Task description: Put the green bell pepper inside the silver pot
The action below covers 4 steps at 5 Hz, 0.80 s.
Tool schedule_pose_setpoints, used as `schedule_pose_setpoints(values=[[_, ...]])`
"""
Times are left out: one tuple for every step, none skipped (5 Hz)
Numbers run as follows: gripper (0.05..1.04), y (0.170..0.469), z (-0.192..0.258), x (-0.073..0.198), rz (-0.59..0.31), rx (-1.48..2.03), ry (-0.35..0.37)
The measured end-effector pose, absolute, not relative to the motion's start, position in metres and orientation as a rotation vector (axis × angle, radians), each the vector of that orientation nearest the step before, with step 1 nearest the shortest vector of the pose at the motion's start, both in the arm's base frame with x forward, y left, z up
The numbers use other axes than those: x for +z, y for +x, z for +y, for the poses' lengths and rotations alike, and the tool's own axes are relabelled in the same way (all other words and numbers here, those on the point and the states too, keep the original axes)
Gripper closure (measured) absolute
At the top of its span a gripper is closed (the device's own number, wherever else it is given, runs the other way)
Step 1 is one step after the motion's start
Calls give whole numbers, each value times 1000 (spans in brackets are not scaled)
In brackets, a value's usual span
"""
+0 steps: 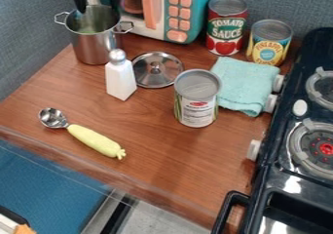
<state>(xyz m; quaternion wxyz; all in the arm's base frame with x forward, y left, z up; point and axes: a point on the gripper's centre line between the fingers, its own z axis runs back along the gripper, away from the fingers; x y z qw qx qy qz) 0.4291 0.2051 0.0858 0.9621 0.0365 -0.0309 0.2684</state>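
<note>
At the back left corner of the counter (pixel 139 126), as the camera sees it, the silver pot (pixel 94 48) stands upright, with a small handle on each side. My end effector (pixel 81 6) hangs at its mouth, the tip near the far left part of the rim. I am released. Inside the pot, low between the walls, is something green (pixel 96 27), which I take to be the bell pepper; its shape is mostly hidden. I judge this to be the placing step, nearly done. The next move calls for making sure the pepper is free of me, then lifting straight up, since a sideways pull could catch the rim or a handle and tip the pot. Close to the pot, toward the front edge, a white shaker with a silver top (pixel 120 81) stands upright, and just beside it the round metal lid (pixel 157 71) lies flat. Behind, at the back edge, a toy microwave (pixel 187 14) limits room on that side. Farther off are a grey-topped can (pixel 196 101), a folded aqua cloth (pixel 246 84), two more cans (pixel 226 26) by the back edge, the stove (pixel 286 179) along the right edge, and a scoop with a pale yellow handle (pixel 95 140) near the front edge.
</note>
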Motion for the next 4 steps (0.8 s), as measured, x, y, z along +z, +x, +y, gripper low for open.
schedule_pose_setpoints(values=[[83, 421, 201, 94, -75, 531, 73], [83, 409, 194, 106, -102, 501, 63], [83, 389, 188, 118, -144, 474, 61], [83, 366, 186, 125, -172, 442, 63]])
